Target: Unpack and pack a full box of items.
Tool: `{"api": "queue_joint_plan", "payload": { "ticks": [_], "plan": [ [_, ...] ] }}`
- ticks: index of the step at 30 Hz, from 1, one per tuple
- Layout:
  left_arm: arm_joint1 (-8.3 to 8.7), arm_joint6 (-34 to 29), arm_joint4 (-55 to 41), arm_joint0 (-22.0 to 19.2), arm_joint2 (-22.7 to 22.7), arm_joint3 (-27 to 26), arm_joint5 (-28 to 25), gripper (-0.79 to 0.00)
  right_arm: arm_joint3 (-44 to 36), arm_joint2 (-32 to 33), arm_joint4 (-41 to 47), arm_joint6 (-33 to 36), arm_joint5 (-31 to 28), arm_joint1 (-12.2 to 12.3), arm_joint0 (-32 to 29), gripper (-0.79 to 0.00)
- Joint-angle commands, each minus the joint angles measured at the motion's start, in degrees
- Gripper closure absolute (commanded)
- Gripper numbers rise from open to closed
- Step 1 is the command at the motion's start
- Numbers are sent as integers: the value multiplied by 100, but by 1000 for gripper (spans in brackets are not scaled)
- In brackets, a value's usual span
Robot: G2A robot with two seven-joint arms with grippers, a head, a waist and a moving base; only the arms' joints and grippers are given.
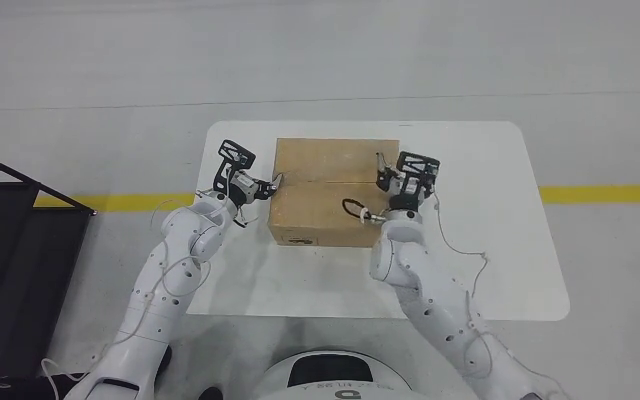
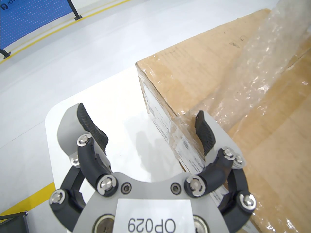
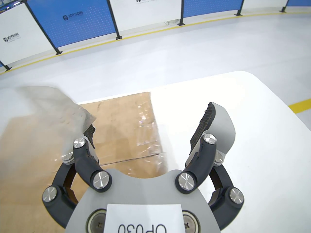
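A closed brown cardboard box (image 1: 335,190) sits in the middle of the white table (image 1: 480,200). A label (image 2: 159,120) is stuck on its left end. My left gripper (image 1: 258,175) is open at that end, straddling the top edge: in the left wrist view (image 2: 141,112) one finger hangs over the lid, the other over the table. A loose strip of clear tape (image 2: 272,49) rises off the lid's seam. My right gripper (image 1: 402,165) is open over the box's right edge (image 3: 148,115). A blurred piece of tape (image 3: 48,112) stands up against its finger on the box side.
Bare table lies to the right of the box (image 3: 243,112) and in front of it (image 1: 300,280). A black rack (image 1: 20,230) stands on the floor at the left. Blue and white fence panels (image 3: 145,3) line the far floor.
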Motion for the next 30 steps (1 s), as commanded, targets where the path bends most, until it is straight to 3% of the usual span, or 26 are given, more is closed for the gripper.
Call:
{"api": "queue_joint_plan", "payload": {
  "ticks": [1,6,9,13,20,21,22,24,28,29,30],
  "plan": [
    [0,0,0,0,0,0,0,-785,-56,349,294,-94,-106,11,-136,-785],
    [0,0,0,0,0,0,0,-785,-329,1107,1049,-380,-467,25,-546,-785],
    [0,0,0,0,0,0,0,-785,-553,1517,1691,-401,-1050,34,-808,-785],
    [0,0,0,0,0,0,0,-785,-664,2153,2871,496,-2837,121,-1072,-785],
    [0,0,0,0,0,0,0,-785,-18,2854,4330,1730,-3978,189,-795,-785],
    [0,0,0,0,0,0,0,-785,57,2883,4443,1888,-4083,196,-746,-739],
    [0,0,0,0,0,0,0,-785,134,2901,4535,2065,-4183,205,-694,-557],
    [0,0,0,0,0,0,0,-785,260,2912,4608,2342,-4305,222,-594,-385],
    [0,0,0,0,0,0,0,-785,444,2873,4685,2765,-4432,246,-444,-339],
    [0,0,0,0,0,0,0,-785,475,2847,4683,2862,-4453,251,-406,-308],
    [0,0,0,0,0,0,0,-785,499,2827,4675,2932,-4494,256,-378,-206]
  ]
}}
